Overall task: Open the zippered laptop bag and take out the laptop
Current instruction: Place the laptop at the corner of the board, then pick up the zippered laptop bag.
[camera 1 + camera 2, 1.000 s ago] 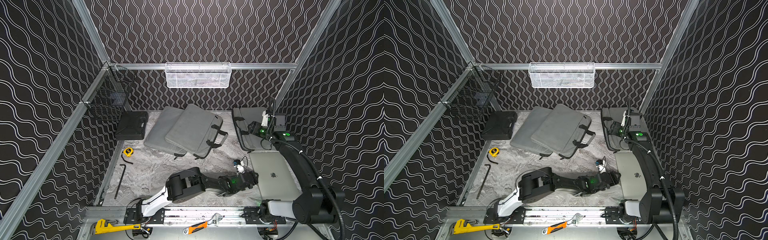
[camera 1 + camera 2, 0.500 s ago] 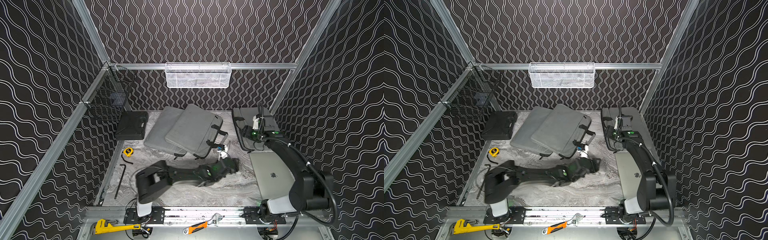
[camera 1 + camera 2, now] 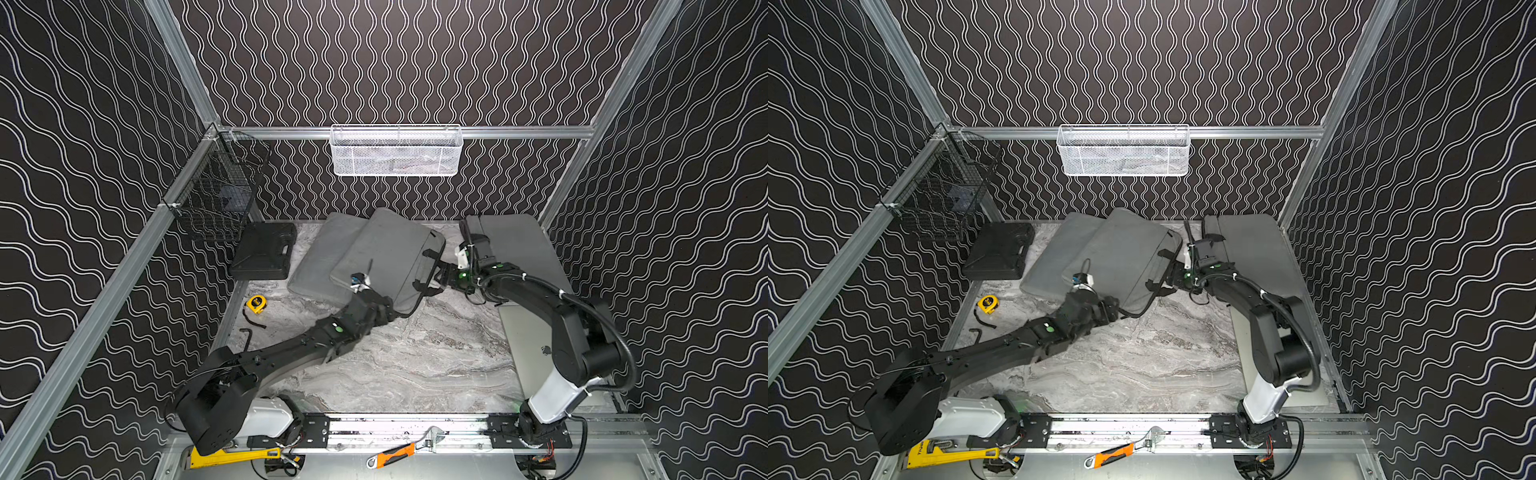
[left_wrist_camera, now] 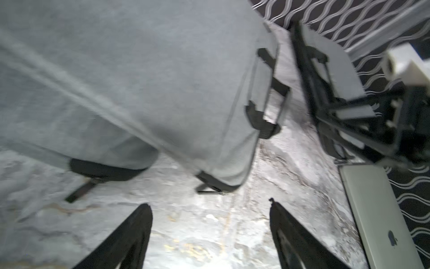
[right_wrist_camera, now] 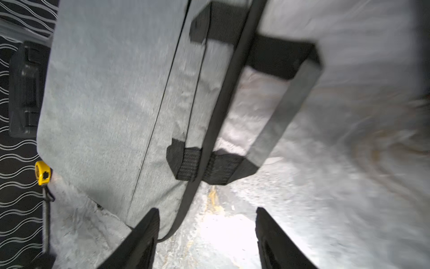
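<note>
Two grey laptop bags lie stacked at the back centre, the upper laptop bag (image 3: 390, 253) (image 3: 1121, 249) resting on a lower one (image 3: 324, 257). My left gripper (image 3: 390, 311) (image 4: 209, 205) hovers open just short of the upper bag's near corner (image 4: 223, 177), holding nothing. My right gripper (image 3: 441, 276) (image 5: 207, 210) is partly open beside the bag's black-and-grey handles (image 5: 283, 104), with one finger (image 5: 144, 233) over the bag's dark zipper edge (image 5: 218, 104). A silver laptop (image 3: 528, 345) (image 4: 377, 221) lies flat on the table at the right, partly hidden by my right arm.
A third grey bag (image 3: 519, 245) lies at the back right. A black case (image 3: 264, 249), yellow tape measure (image 3: 256, 303) and hex key (image 3: 245, 336) sit at the left. Wire baskets (image 3: 216, 199) (image 3: 395, 151) hang on the walls. Wrenches (image 3: 399, 451) lie on the front rail.
My left arm swung from beside the silver laptop across to the upper bag's near corner, its jaws widening. My right gripper moved left from the back-right bag to the upper bag's handles.
</note>
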You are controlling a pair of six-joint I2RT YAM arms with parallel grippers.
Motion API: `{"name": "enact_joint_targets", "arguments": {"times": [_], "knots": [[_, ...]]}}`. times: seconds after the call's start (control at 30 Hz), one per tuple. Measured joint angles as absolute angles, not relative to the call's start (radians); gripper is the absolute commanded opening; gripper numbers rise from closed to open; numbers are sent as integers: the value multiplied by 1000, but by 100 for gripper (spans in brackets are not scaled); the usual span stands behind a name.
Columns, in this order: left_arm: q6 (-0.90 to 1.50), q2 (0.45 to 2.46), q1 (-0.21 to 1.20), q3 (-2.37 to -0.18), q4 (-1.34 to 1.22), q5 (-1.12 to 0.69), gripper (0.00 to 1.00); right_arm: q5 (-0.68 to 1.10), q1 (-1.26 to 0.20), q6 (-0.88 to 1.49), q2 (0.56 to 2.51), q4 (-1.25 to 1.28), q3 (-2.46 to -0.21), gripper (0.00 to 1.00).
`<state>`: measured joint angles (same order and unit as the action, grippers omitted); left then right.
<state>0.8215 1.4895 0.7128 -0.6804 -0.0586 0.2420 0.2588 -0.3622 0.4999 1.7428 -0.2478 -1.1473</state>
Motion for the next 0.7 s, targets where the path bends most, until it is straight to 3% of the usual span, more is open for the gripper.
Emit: {"name": "enact_joint_targets", "arguments": {"times": [0.27,0.57,0.67,0.7], "knots": [[889,1710,517,-588,-319,-95,79,337,-437,601,1772,-149,-1074,67],[1080,2003,497,-579,-879,-319,69,363,-464,636,1792,-96,-1017,68],[1114,2053,500,-579,-963,-333,54,364,-465,635,1822,-93,-1015,68],[1125,2068,503,-579,-985,-333,45,364,-465,634,1833,-94,-1018,68]]}}
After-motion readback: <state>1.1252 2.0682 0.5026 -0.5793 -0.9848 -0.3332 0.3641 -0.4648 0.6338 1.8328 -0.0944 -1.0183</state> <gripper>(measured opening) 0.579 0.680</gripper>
